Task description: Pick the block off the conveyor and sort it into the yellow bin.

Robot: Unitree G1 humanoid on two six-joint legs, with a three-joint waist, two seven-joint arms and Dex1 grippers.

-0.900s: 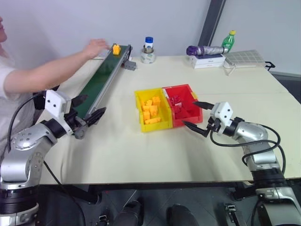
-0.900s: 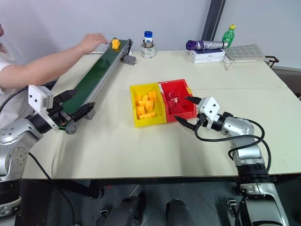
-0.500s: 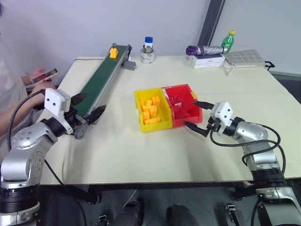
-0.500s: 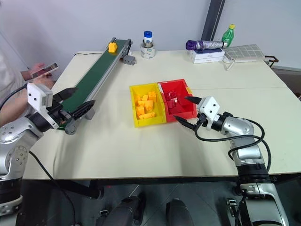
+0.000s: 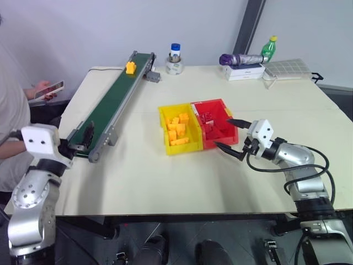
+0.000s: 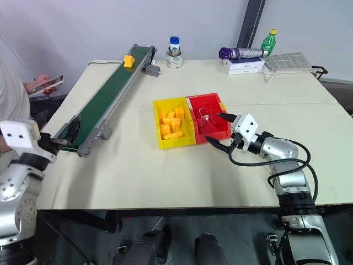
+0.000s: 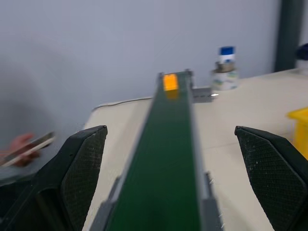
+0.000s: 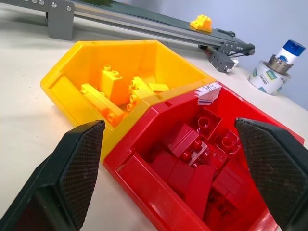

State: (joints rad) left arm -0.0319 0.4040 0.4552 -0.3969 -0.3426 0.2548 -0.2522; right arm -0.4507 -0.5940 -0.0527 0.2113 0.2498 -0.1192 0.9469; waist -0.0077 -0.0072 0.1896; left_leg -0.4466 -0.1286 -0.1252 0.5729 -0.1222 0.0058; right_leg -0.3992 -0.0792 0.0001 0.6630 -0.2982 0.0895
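Looking down the table, you have the block (image 5: 130,67) sitting on the conveyor (image 5: 113,101) near its far end, close to the motor. Your left gripper (image 5: 80,138) hangs at the belt's near end with its fingers spread wide and nothing between them, lined up along the belt. Your right gripper (image 5: 231,138) is also wide open and empty, hovering just beside the red bin (image 5: 214,124) and pointing at it. The yellow bin (image 5: 178,129) touches the red one's side and already holds several yellow bricks. A person's hand (image 5: 39,90) holds a phone (image 5: 48,88) off the table's left edge.
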